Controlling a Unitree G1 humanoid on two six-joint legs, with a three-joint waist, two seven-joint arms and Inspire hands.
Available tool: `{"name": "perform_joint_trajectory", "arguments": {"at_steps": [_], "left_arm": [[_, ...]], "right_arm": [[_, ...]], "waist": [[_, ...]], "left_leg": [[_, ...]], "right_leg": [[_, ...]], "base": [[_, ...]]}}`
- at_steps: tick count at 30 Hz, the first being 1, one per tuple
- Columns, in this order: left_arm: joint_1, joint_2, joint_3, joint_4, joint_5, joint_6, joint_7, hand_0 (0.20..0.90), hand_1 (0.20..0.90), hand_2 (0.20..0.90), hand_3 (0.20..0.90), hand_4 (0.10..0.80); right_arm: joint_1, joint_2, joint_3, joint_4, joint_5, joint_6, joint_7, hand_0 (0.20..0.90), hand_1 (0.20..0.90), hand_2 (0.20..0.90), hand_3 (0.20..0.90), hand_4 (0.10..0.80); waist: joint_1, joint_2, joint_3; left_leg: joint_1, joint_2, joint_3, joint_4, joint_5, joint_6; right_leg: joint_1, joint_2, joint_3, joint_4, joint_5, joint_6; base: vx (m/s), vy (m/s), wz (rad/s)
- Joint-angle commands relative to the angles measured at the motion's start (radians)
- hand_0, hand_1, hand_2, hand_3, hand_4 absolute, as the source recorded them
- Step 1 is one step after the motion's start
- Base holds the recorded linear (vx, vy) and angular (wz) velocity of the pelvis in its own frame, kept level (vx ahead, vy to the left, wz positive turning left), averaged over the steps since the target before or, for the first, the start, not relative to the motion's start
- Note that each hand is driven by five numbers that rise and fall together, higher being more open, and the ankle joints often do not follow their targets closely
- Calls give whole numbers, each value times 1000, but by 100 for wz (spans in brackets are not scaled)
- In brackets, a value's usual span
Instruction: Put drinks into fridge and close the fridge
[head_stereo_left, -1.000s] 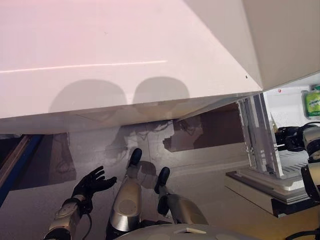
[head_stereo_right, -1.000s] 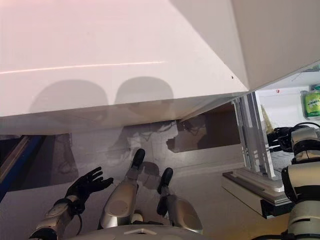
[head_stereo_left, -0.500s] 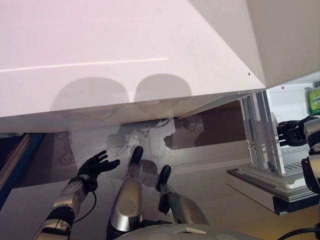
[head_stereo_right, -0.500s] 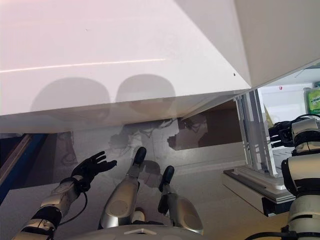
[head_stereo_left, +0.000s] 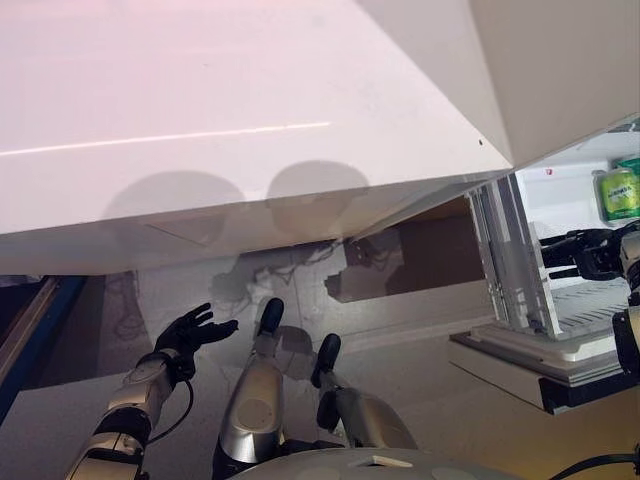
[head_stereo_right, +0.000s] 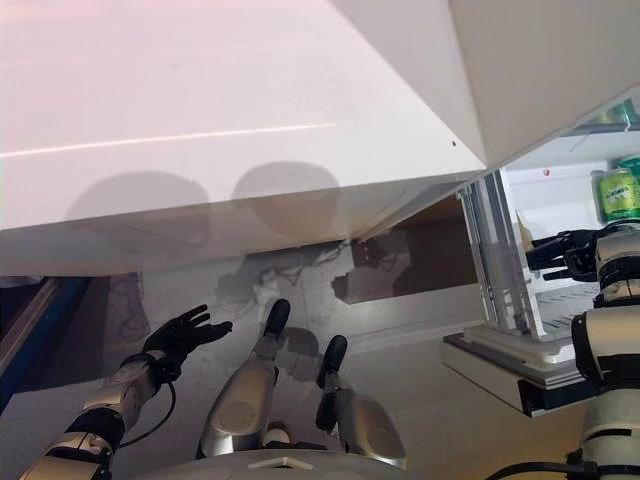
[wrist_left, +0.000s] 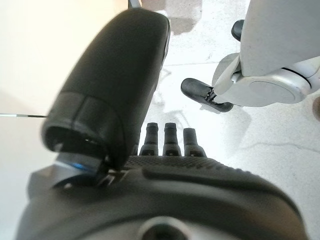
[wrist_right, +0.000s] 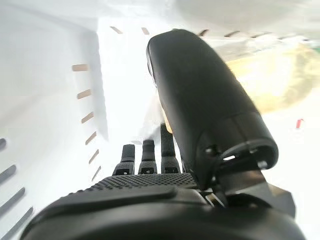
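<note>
Right hand (head_stereo_right: 560, 250) reaches into the open fridge (head_stereo_right: 520, 300) by a green drink (head_stereo_right: 617, 193), fingers straight, empty; left hand (head_stereo_left: 195, 330) hangs spread, holding nothing.

I see a large white fridge door (head_stereo_left: 230, 110) filling the upper left and centre of the frame. At the right edge sits the open white fridge interior (head_stereo_left: 570, 215), with a green drink can (head_stereo_left: 619, 193) on an upper shelf at upper right, above a ribbed white shelf (head_stereo_left: 585, 300).
</note>
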Motion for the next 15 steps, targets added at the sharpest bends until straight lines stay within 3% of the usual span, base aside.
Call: {"name": "perform_joint_trajectory", "arguments": {"at_steps": [1,9,14,15], "left_arm": [[87,16,-33,34,33,9,-36,900,900,900,900,800],[133,-12,-40,103,33,9,-63,900,900,900,900,800],[161,-42,-34,127,6,8,-94,900,900,900,900,800],[171,-55,-27,140,5,5,-113,900,900,900,900,800]], "right_arm": [[-9,-193,89,-71,38,-79,-67,900,900,900,900,800],[83,-276,25,-276,93,-189,-161,900,900,900,900,800],[189,-321,-100,-538,200,-218,-344,900,900,900,900,800],[238,-321,-167,-623,218,-227,-394,900,900,900,900,800]], "waist": [[-35,21,-138],[-95,31,-221],[-140,62,-272],[-153,73,-288]], "left_leg": [[7,-12,40,0,-100,29],[64,-10,78,-11,-115,29],[93,-18,89,-16,-126,29],[102,-19,93,-17,-131,29]], "right_leg": [[-115,17,23,74,60,49],[-77,13,48,63,51,56],[-56,5,66,54,44,60],[-51,1,72,51,40,61]], "base": [[1,52,-3],[-1,61,-10],[-25,114,-8],[-13,99,-8]]}}
